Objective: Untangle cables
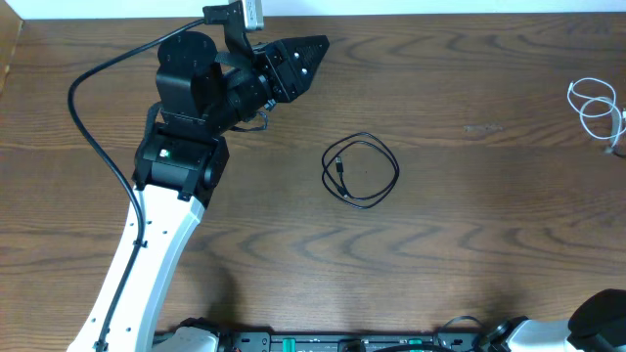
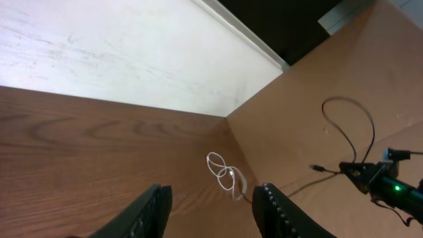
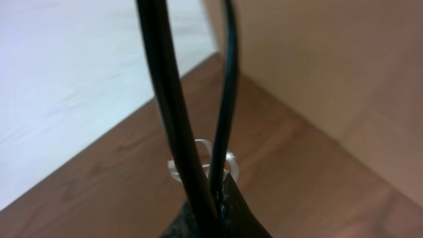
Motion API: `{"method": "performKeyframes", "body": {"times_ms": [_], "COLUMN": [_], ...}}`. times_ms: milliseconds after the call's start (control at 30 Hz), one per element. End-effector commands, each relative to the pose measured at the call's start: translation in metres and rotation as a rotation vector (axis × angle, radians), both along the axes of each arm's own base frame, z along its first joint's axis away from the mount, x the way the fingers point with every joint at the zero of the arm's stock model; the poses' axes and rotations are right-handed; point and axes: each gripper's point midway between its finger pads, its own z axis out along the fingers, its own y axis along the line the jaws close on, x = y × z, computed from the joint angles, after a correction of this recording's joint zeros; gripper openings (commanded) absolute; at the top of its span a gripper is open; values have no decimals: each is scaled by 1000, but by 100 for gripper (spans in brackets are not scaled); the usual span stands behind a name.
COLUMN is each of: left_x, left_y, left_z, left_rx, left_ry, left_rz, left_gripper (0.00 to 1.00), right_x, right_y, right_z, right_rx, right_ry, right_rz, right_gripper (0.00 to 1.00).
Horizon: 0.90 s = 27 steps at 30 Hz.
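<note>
The black cable lies in a loose loop on the middle of the wooden table. The white cable is coiled at the far right edge. It also shows small and far off past the left fingers, and blurred behind the right fingertips. My left gripper hovers at the back left, well away from the cables, open and with nothing between its fingers. My right gripper is shut on another black cable. Two strands of this cable cross in front of it.
The left arm reaches up from the front left, its thick black wire arcing out to the left. Part of the right arm shows at the front right corner. Brown panels stand beyond the table's corner, where the held black cable hangs.
</note>
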Motion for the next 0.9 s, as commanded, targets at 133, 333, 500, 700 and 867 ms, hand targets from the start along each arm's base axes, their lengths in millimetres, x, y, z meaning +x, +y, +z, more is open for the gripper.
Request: {"method": "performKeyframes", "body": {"times_ms": [133,333,500,700,867], "left_x": [2,2,2,7,15], "left_y": [2,2,2,1,-1], "left_z": [3,3,3,-6,-19], "left_rx": [14,14,16,25,36], "left_ry": [-25,-24,-24,-3,24], "left_rz": [11,11,11,10,9], "left_gripper": [45,45,45,45,45], "right_x": [-22,-9,5,26,60], "right_y": [-55,-83,-78,-52,6], "right_z": [-58,-142,-178,-148,-105], "right_rx": [78,213,304,304,298], "right_ry": [127,229,241,154,31], "right_rz": [-158,-158,-97,15,275], "right_gripper": [1,1,99,99,99]}}
